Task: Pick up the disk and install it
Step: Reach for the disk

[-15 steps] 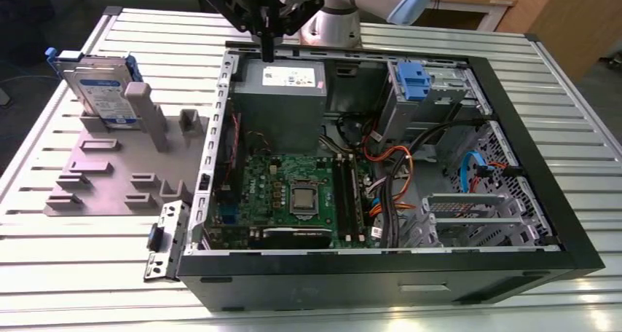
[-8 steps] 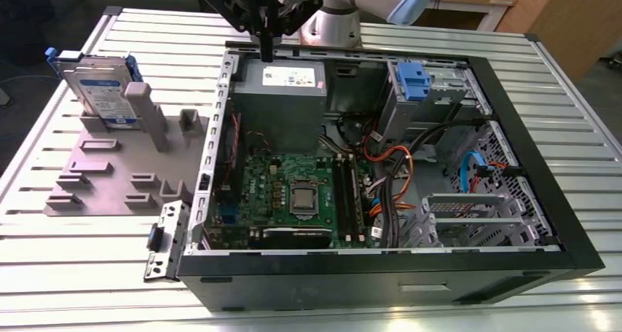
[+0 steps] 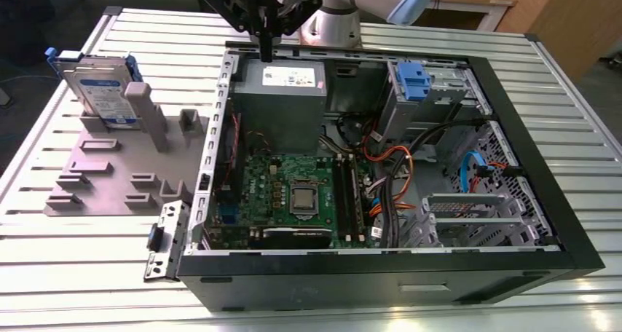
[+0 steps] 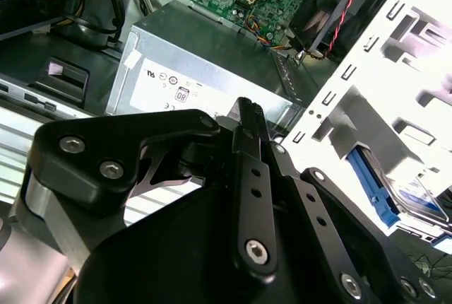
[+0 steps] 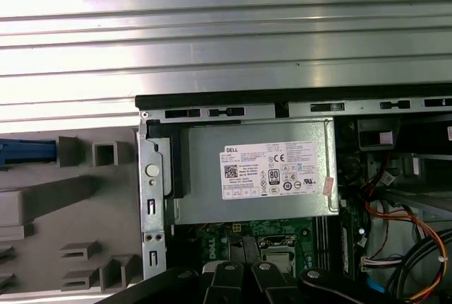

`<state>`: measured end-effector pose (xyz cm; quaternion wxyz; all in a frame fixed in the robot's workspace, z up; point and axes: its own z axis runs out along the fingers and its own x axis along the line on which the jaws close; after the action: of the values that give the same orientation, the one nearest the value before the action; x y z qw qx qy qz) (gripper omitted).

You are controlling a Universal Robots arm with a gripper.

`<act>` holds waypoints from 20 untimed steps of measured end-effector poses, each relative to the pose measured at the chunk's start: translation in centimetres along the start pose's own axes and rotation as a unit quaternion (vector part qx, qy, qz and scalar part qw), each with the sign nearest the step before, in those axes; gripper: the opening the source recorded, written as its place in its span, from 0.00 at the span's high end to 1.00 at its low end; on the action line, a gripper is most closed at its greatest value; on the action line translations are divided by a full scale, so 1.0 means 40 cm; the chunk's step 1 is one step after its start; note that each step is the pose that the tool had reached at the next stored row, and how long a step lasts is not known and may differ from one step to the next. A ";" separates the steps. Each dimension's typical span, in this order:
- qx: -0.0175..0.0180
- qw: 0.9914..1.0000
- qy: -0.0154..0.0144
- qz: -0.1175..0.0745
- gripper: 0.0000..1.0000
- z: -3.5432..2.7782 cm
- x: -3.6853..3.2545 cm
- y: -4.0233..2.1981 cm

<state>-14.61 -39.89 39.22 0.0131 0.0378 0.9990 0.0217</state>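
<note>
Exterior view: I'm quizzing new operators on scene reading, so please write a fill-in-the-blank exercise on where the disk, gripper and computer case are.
1. The flat silver-grey disk with a blue carrier frame stands in a grey plastic holder on the exterior view's ____ of the open black computer case.
2. The black gripper hangs by the grey metal box bearing a white ____.
3. The gripper is shut and holds ____.
Missing words: left; sticker; nothing.

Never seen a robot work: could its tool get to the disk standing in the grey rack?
Probably yes. The disk stands upright in the grey rack, outside the computer case, with nothing above its top edge. The tool hangs at the case's edge, holding nothing.
</note>
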 end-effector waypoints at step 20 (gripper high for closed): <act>0.000 1.000 0.000 0.000 0.89 0.000 0.009 -0.001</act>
<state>-14.96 -39.89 39.22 0.0131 0.0379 0.9990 0.0217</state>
